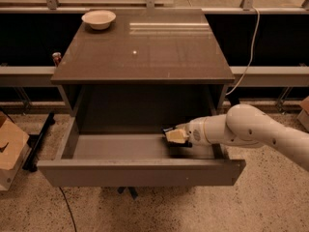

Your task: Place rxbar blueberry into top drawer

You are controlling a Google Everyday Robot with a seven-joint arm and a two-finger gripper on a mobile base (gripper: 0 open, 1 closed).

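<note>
The gripper [175,136] hangs inside the open top drawer [140,172], low over the right part of its pale grey floor, and points toward 9 o'clock. It is opening to let go of the rxbar blueberry [168,129]. Only a small dark sliver of the bar shows at the gripper's tip, toward 10 o'clock of the pale pads, and the rest of the wrapper is hidden by them. No print can be made out on it. A dark shadow lies on the drawer floor just under the gripper, at its 5 o'clock. I cannot tell whether the bar touches the floor.

From the gripper the white arm [251,129] runs off toward 3 o'clock, crosses the drawer's right wall and is cut off by the picture's right edge. It hides the drawer's rear right corner.

The drawer is pulled well out, with its plain flat front panel toward 6 o'clock. Behind it the cavity under the table [145,52] is dark.

The table top is brown and glossy, with pale streaks of reflection. A round cream bowl [99,19] stands near its corner at 11 o'clock, well apart from the gripper.

A small red can [57,58] peeks out past the table's left edge, partly hidden. At 9 o'clock a cardboard box [9,146] is cut off by the frame. A pale cable [248,52] hangs down at 2 o'clock. The floor [270,202] is speckled beige, and dark panels and metal rails run behind the table.
</note>
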